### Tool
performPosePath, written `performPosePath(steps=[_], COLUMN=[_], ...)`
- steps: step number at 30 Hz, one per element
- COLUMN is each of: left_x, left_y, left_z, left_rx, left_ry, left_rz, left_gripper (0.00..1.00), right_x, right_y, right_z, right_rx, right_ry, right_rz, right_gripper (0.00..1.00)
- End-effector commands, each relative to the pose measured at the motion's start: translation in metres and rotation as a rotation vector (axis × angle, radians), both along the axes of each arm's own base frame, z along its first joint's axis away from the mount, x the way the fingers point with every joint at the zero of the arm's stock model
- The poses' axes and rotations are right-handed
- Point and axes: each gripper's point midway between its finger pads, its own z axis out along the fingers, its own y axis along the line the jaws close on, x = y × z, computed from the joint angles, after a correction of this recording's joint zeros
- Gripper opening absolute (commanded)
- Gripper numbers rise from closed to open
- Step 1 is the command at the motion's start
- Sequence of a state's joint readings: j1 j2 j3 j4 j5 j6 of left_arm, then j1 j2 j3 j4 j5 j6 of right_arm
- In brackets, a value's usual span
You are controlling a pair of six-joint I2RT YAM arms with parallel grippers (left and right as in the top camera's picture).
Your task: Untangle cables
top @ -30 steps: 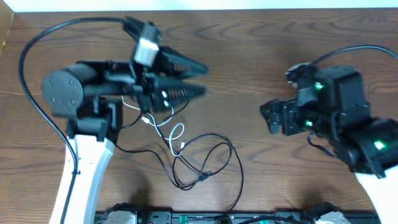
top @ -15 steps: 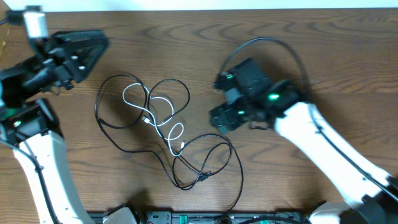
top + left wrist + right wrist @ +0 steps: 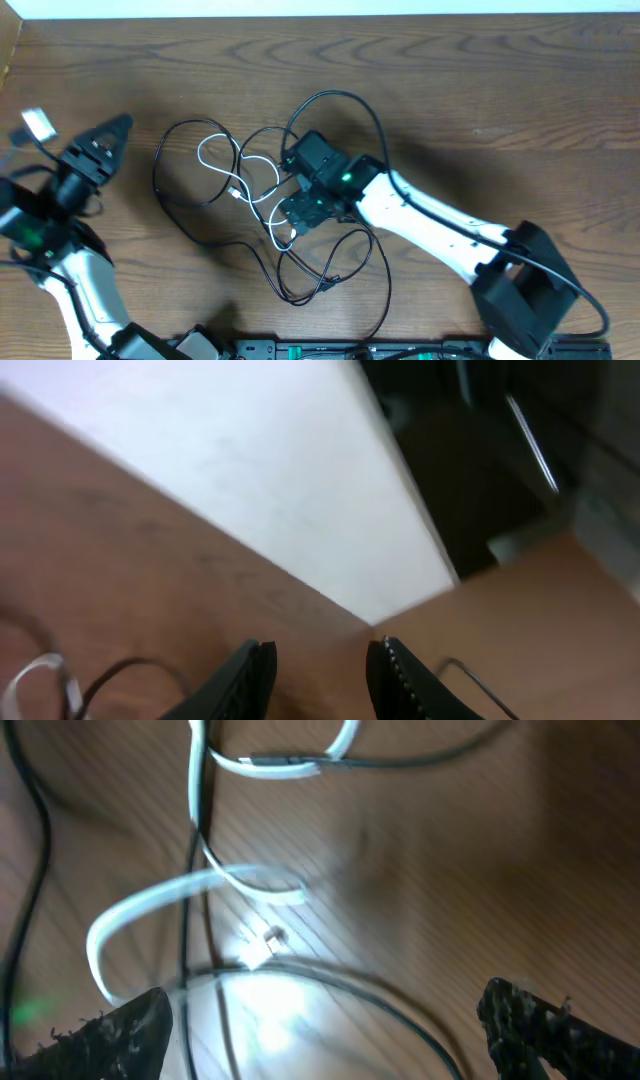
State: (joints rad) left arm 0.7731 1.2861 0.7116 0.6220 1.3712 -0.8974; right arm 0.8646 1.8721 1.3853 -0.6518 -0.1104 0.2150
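1. Overhead: thin black cords (image 3: pixel 157 178) lie mid-desk in loose, crossing loops on the brown wood-grain desk (image 3: pixel 480 80). A thin white cord (image 3: pixel 201 155) curls through the tangle, with small plug ends near the middle. The cords are round, glossy and flexible.
2. Overhead: the right tool (image 3: pixel 300 212), black plastic with a green light, is over the tangle's right side, just above the white cord's lower curl. The left tool (image 3: pixel 112 130) is at the far left, well apart from the cords, pointing up-right.
3. Left wrist: the left tool (image 3: pixel 320 660) shows two black ribbed fingertips (image 3: pixel 250 675) with a gap, bare desk (image 3: pixel 120 560) between them, and nothing gripped. A bit of white cord (image 3: pixel 35 672) and black cord (image 3: pixel 130 665) is at bottom left. A flat matte white surface (image 3: pixel 250 460) lies beyond the desk edge.
4. Right wrist, blurred: the right tool (image 3: pixel 325 1025) is spread wide, its rough black tips at both lower corners, gripping nothing. The white cord (image 3: pixel 150 900) loops between and ahead of the tips, crossed by black cord (image 3: pixel 44 840), on the streaky wood desk (image 3: pixel 450 850). Whether the tips touch a cord cannot be told.
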Motion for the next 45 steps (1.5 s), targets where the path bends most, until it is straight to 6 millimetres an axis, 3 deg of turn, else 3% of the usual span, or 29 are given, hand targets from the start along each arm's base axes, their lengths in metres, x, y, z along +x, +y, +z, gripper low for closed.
performPosePath(steps=[1, 4, 9, 16, 24, 33, 38, 43, 45], left_x=[0.001, -0.001, -0.002, -0.016, -0.039, -0.049, -0.049, -0.049, -0.050], left_y=[0.011, 0.011, 0.015, 0.044, 0.052, 0.039, 0.034, 0.030, 0.029], left_z=[-0.027, -0.047, -0.067, -0.138, -0.181, -0.200, -0.203, -0.204, -0.205], left_rx=[0.042, 0.053, 0.064, 0.136, 0.256, 0.327, 0.349, 0.352, 0.354], left_ry=[0.008, 0.028, 0.085, 0.400, 0.672, 0.793, 0.807, 0.815, 0.820], left_rz=[0.104, 0.131, 0.173, 0.407, 0.586, 0.596, 0.587, 0.572, 0.568], left_gripper=[0.35, 0.36, 0.33, 0.27, 0.27, 0.28, 0.29, 0.29, 0.29], right_x=[-0.002, -0.002, 0.000, 0.006, 0.003, -0.007, -0.002, 0.002, 0.001], right_y=[0.021, 0.045, 0.076, 0.065, 0.047, 0.044, 0.054, 0.066, 0.071], right_z=[0.005, 0.016, 0.029, 0.015, 0.004, -0.012, -0.029, -0.058, -0.067], right_rx=[0.055, 0.133, 0.219, 0.174, 0.147, 0.115, 0.125, 0.131, 0.137], right_ry=[-0.013, -0.060, -0.150, -0.139, -0.058, -0.004, -0.008, -0.002, 0.014], right_rz=[-0.045, -0.025, -0.006, -0.283, -0.474, -0.535, -0.528, -0.507, -0.498], right_gripper=[0.95, 0.87, 0.84, 0.86, 0.89, 0.91, 0.78, 0.77, 0.68])
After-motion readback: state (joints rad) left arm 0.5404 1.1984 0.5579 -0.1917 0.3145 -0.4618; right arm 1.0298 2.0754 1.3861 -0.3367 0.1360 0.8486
